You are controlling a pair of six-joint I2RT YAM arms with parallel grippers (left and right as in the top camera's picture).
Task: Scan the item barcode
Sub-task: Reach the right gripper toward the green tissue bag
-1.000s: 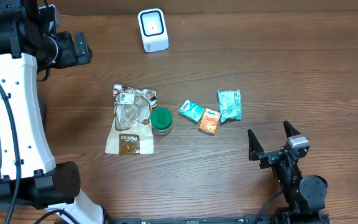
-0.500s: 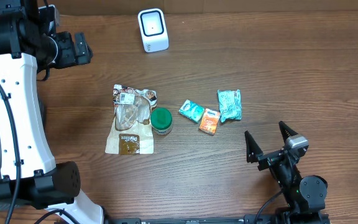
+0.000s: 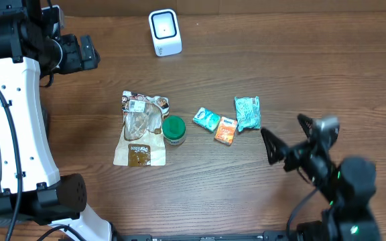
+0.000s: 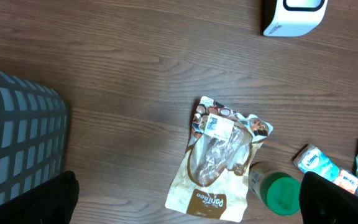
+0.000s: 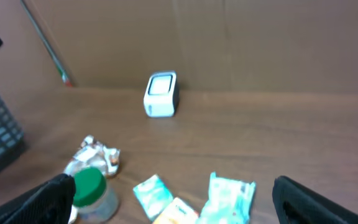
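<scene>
Scanner (image 3: 165, 32) at far edge; at centre, snack pouch (image 3: 141, 128) touching green-lidded jar (image 3: 173, 130), then small teal packet (image 3: 206, 119), orange packet (image 3: 226, 130), large teal packet (image 3: 247, 112). Right gripper (image 3: 283, 130) near large teal packet, left gripper (image 3: 90, 53) well apart: both wide open, empty. Grid basket (image 4: 17, 149) cut off; packet print unreadable

I saw the snack pouch (image 4: 219, 158) lying flat just beside the green-lidded jar (image 4: 278, 190), with the white scanner (image 4: 294, 15) well apart.

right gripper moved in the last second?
Yes. In the overhead view the right gripper has shifted up-frame, closer to the teal packet, jaws open.
</scene>
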